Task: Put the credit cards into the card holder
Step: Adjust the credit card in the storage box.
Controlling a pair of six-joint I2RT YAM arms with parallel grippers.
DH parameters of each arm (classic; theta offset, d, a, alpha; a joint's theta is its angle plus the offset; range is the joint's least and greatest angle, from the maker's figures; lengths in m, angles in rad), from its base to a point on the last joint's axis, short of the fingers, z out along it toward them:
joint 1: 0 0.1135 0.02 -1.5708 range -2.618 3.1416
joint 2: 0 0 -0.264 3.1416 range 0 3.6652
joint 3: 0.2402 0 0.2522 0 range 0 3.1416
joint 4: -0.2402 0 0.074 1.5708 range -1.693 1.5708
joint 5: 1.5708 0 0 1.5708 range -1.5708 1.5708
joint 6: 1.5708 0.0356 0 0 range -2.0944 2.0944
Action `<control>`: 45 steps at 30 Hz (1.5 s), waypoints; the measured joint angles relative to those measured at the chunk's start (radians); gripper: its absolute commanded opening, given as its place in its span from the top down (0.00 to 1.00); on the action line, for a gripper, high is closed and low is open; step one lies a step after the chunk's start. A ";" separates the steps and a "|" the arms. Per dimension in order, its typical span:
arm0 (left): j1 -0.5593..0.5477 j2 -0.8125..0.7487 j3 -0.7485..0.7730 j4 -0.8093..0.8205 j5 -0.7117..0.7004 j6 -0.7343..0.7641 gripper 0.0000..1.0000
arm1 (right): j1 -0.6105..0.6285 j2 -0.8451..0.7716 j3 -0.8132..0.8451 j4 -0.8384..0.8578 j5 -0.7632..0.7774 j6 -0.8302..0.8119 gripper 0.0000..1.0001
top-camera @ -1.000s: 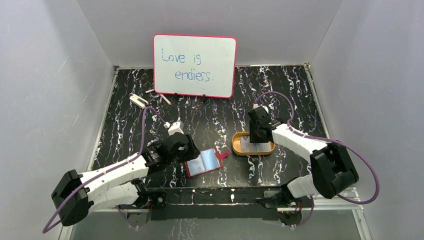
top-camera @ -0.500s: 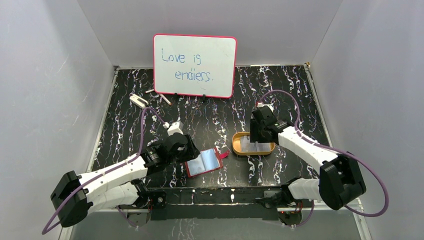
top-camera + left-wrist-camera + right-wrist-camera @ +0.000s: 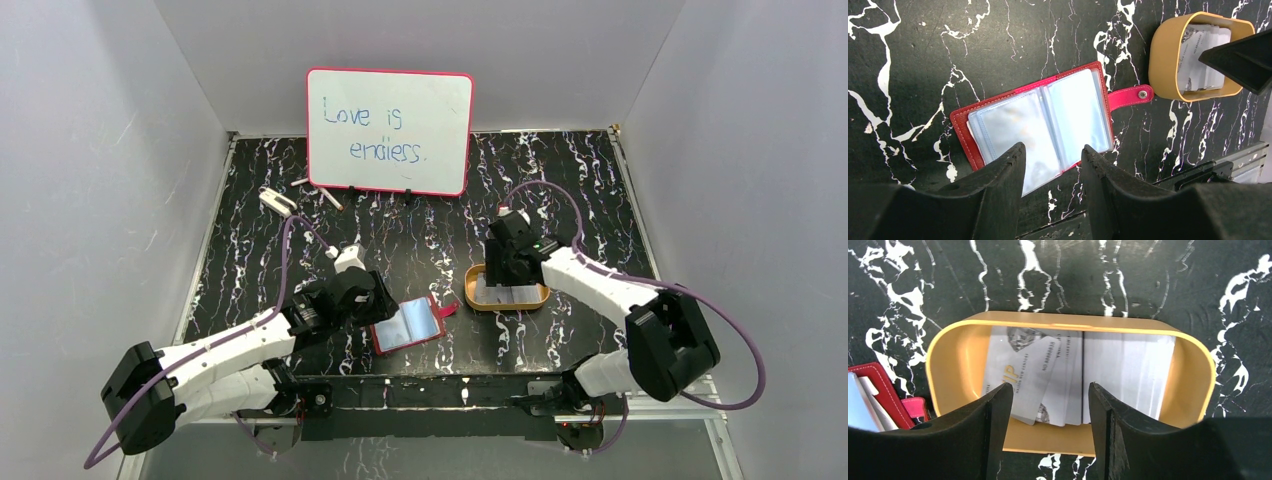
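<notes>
Pick-up step — my right gripper [image 3: 1049, 390] open over the credit cards [image 3: 1048, 365] in the tray [image 3: 948, 365], left gripper [image 3: 1053, 150] open over the card holder [image 3: 1040, 120] at eight o'clock; next I should pinch one.

A black marble-patterned worktop [image 3: 420, 240] with white veins forms the floor of a three-sided booth. A plain pale grey left wall [image 3: 100, 180], a matching back wall [image 3: 400, 35] and a right wall [image 3: 750, 150] rise from its edges, matte and bare. A pink-framed rectangular whiteboard [image 3: 390, 130] stands on the worktop in front of the back wall, with "Love is endless." handwritten on it in blue. Near its lower left corner lie a small white clip-like object [image 3: 277, 200] and thin pale sticks [image 3: 331, 199], too small to identify. A black metal rail [image 3: 430, 392] runs along the near edge. The light is even and diffuse, and the shadows are faint.
</notes>
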 measured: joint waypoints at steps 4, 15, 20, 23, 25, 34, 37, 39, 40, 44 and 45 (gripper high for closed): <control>0.000 0.000 -0.004 0.000 0.000 0.000 0.57 | 0.072 0.053 0.043 -0.007 0.063 0.000 0.33; 0.000 -0.006 -0.004 0.000 0.000 0.000 0.57 | 0.116 0.163 0.075 -0.029 0.227 0.008 0.30; 0.000 -0.007 -0.004 0.000 0.000 0.000 0.57 | 0.119 0.164 0.074 -0.028 0.251 0.016 0.42; 0.000 -0.008 -0.004 0.000 0.000 0.000 0.57 | 0.116 0.156 0.064 -0.027 0.253 0.015 0.53; 0.000 -0.008 -0.004 0.000 0.000 0.000 0.57 | 0.106 0.136 0.052 -0.028 0.255 0.016 0.58; 0.000 -0.008 -0.004 0.000 0.000 0.001 0.57 | 0.053 0.048 -0.005 -0.027 0.235 0.025 0.72; 0.000 -0.008 -0.004 0.000 0.000 0.001 0.57 | 0.034 0.030 -0.016 -0.027 0.218 0.025 0.76; 0.000 -0.007 -0.004 0.000 0.000 0.002 0.57 | 0.019 0.019 -0.024 -0.020 0.199 0.025 0.76; 0.000 -0.007 -0.004 0.000 0.000 0.002 0.57 | 0.011 0.015 -0.027 -0.017 0.188 0.025 0.76; 0.000 -0.002 -0.002 0.000 0.001 0.001 0.57 | -0.029 -0.009 -0.056 -0.003 0.153 0.023 0.75; 0.000 -0.001 -0.002 0.000 0.001 0.001 0.57 | -0.040 -0.016 -0.066 -0.002 0.140 0.023 0.75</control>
